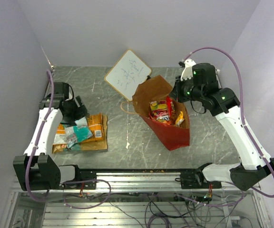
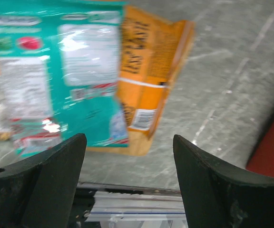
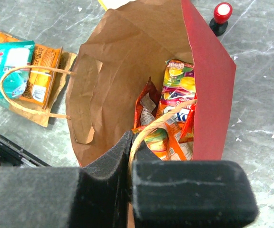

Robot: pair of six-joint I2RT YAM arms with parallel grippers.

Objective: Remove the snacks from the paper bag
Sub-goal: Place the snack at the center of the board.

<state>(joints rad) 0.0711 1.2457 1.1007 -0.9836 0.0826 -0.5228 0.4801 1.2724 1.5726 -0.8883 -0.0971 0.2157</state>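
Note:
The paper bag (image 1: 175, 135) stands open at centre right, red outside and brown inside (image 3: 113, 66). Several snacks (image 1: 161, 112) in red, orange and yellow lie in it (image 3: 175, 104). My right gripper (image 1: 176, 93) is at the bag's far rim, shut (image 3: 131, 145) on one twisted handle (image 3: 149, 130). Several more snacks (image 1: 80, 134) lie in a pile on the table at the left. My left gripper (image 1: 80, 110) hovers over that pile, open and empty (image 2: 130, 142). Its view shows a teal packet (image 2: 80, 76) lying on an orange packet (image 2: 151, 66).
A white whiteboard (image 1: 127, 72) lies behind the bag. A small red-capped object (image 3: 221, 14) stands beside the bag's red wall. The bag's other handle (image 3: 13, 90) hangs out towards the pile. The metal rail (image 1: 141, 172) runs along the near table edge.

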